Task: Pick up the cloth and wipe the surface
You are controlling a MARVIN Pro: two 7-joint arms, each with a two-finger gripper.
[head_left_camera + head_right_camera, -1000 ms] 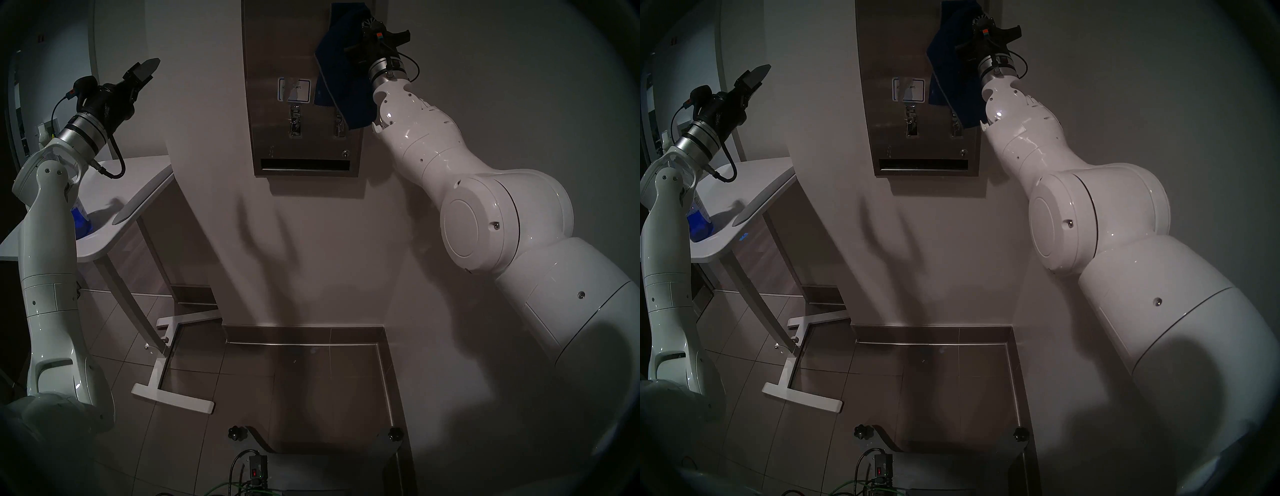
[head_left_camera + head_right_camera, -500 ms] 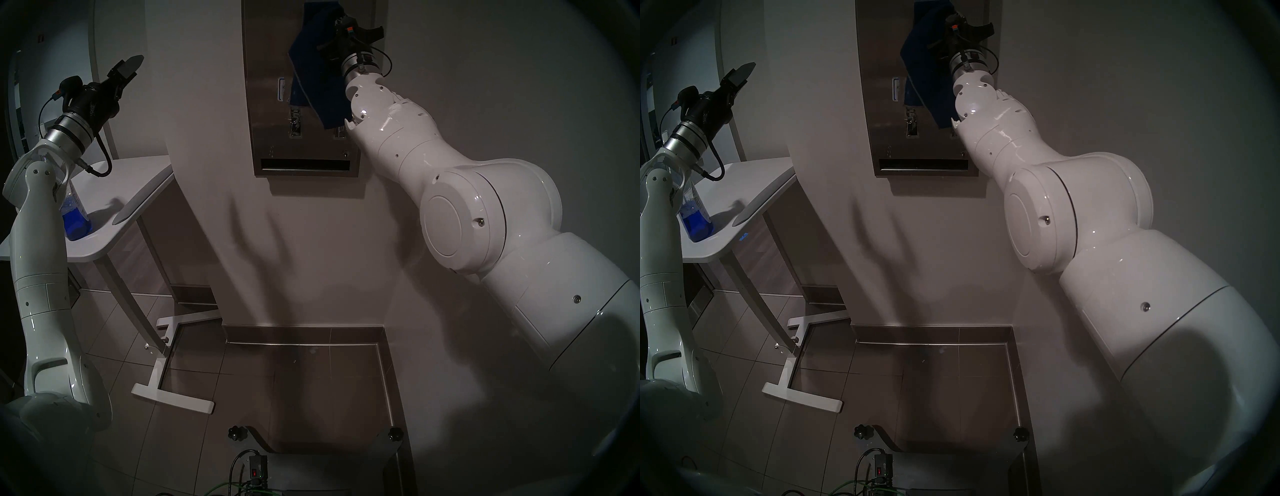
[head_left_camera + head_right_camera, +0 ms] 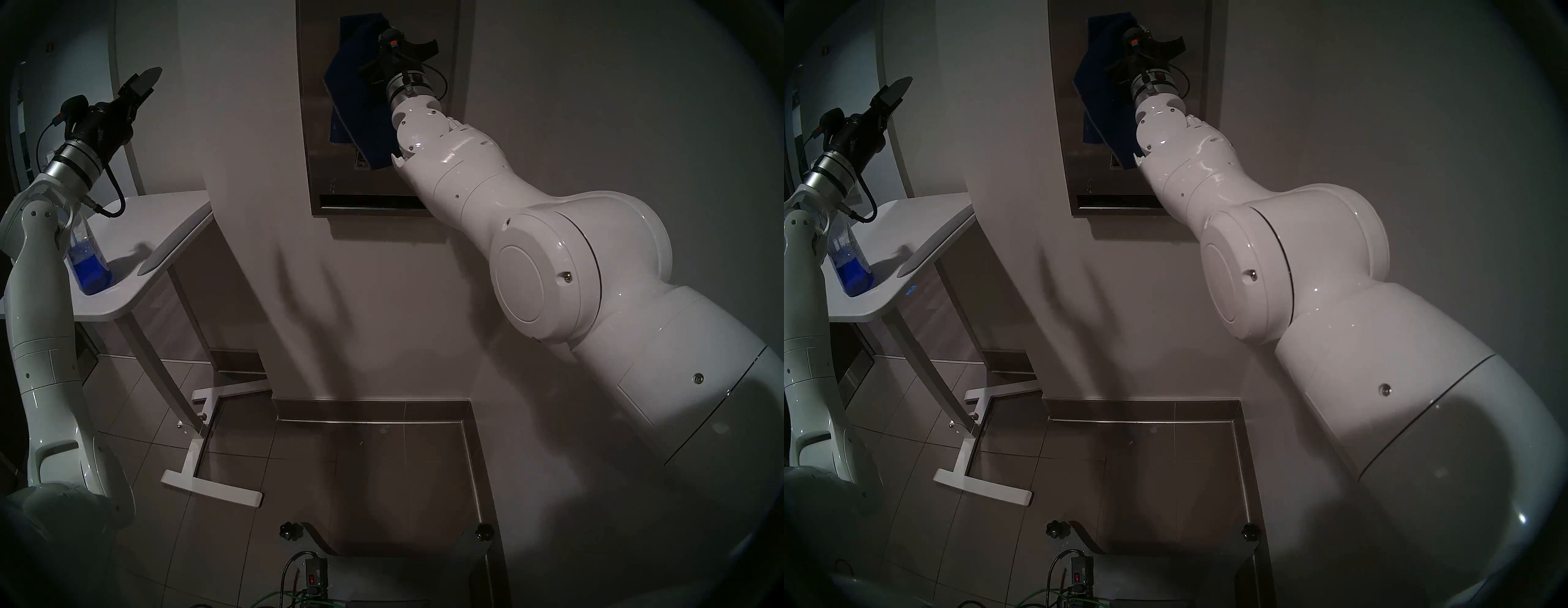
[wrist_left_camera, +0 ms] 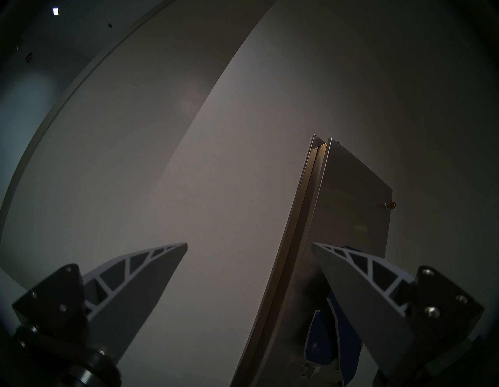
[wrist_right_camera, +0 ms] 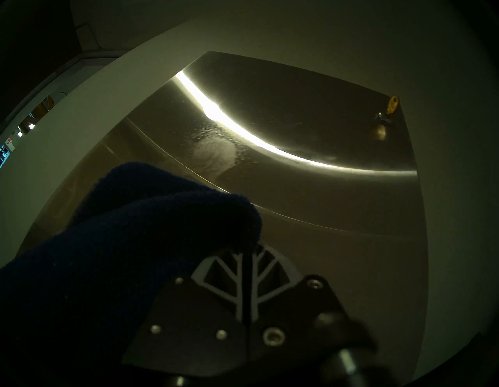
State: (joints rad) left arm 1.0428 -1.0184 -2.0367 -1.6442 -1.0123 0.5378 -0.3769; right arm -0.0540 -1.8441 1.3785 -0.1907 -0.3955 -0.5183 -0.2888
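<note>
Navy cloth (image 3: 360,97) pinched in the right gripper's (image 5: 247,252) closed jaws, pressed against the steel dispenser front (image 3: 316,127); left gripper (image 4: 248,246) jaws spread wide, empty

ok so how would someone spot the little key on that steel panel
Find the tall steel dispenser front on the off-white wall. Near its upper right corner in the right wrist view a small yellow-headed key sticks out, the only yellow thing on the bare metal.
</note>
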